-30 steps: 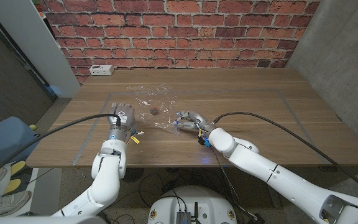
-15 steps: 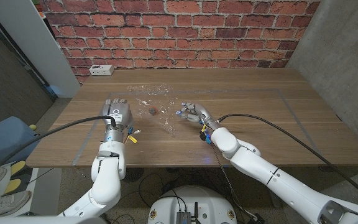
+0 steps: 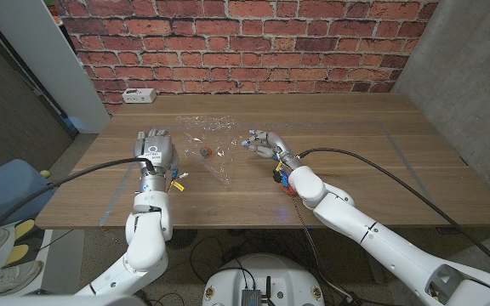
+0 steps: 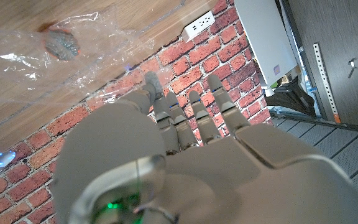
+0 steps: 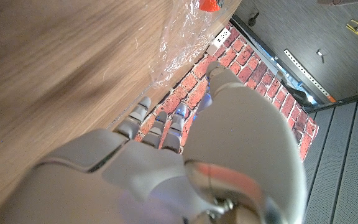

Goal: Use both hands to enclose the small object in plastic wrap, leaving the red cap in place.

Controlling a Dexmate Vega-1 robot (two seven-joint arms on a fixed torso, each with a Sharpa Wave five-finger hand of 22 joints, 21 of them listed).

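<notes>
Between hands, small object (image 3: 208, 152) on plastic wrap (image 3: 213, 146); left hand (image 3: 157, 150) released, right hand (image 3: 263, 144) open above the table.

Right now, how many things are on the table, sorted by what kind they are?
Plastic wrap sheet: 1
Small object with a red cap: 1
White power strip: 1
Robot hands: 2, the left hand and the right hand
Total: 5
</notes>
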